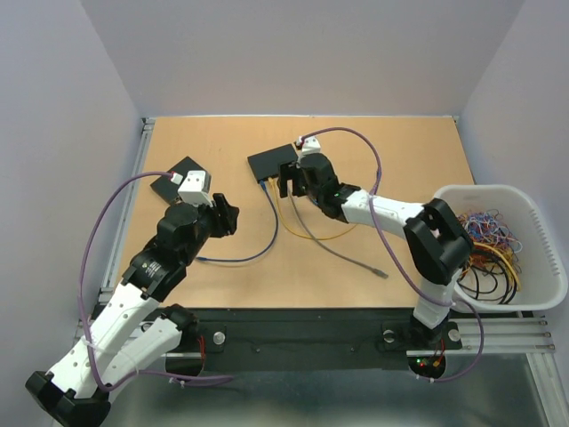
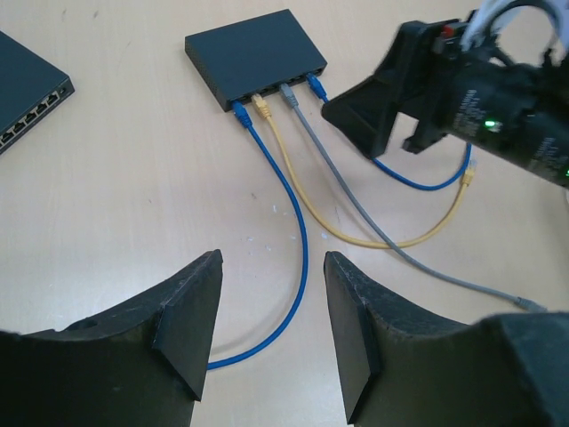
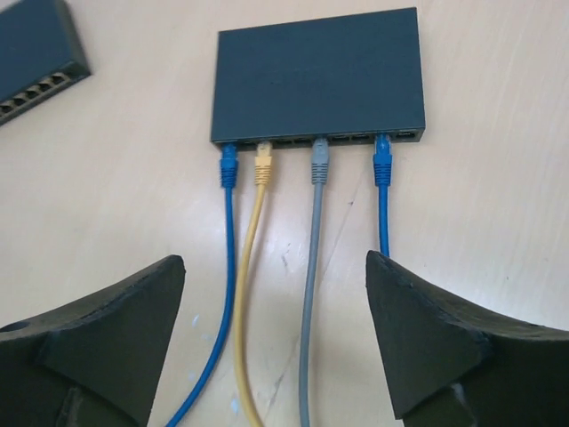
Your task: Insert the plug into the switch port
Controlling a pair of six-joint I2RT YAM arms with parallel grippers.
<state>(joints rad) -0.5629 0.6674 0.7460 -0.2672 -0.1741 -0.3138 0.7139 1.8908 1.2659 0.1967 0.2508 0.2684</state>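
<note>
Plug [image 3: 382,165], blue, looks seated in switch [image 3: 316,76] port; right hand [image 3: 276,262] spread wide nr it, left hand [image 2: 273,262] spread too, neither gripping.

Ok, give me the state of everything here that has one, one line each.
Left gripper, open, empty.
Right gripper, open, empty.
Switch, four cables plugged in.
Blue cable next to the yellow, plugged in.
Yellow cable, plugged in.
Grey cable, plugged in.
Other blue cable, plugged in.
Second switch, visible ports empty.
Bin, holding loose cables.
</note>
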